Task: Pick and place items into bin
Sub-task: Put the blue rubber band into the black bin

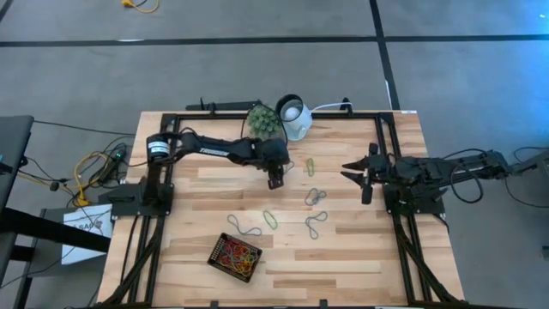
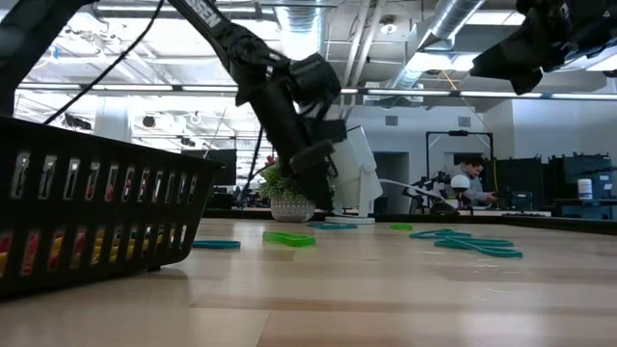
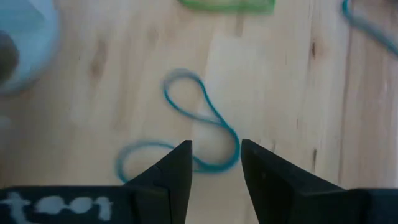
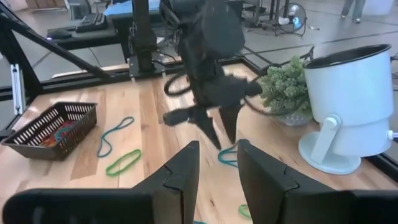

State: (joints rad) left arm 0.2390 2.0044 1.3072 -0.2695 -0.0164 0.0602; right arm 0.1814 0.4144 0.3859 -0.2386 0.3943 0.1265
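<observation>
I see two dark, matte, jointed arms. The left arm (image 1: 219, 148) carries white lettering along its link and a white and pale-blue label at its base joint. Black cables trail from the right arm (image 1: 429, 170). Each gripper has two dark, wedge-shaped fingers (image 3: 174, 171).

Robotics lab: exposed ceiling ducts (image 2: 453, 24), equipment benches (image 2: 569, 198).

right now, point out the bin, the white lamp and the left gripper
bin (image 1: 220, 254): high view, its left rim
white lamp (image 1: 297, 121): high view, its round body
left gripper (image 1: 274, 182): high view, between its fingertips
</observation>
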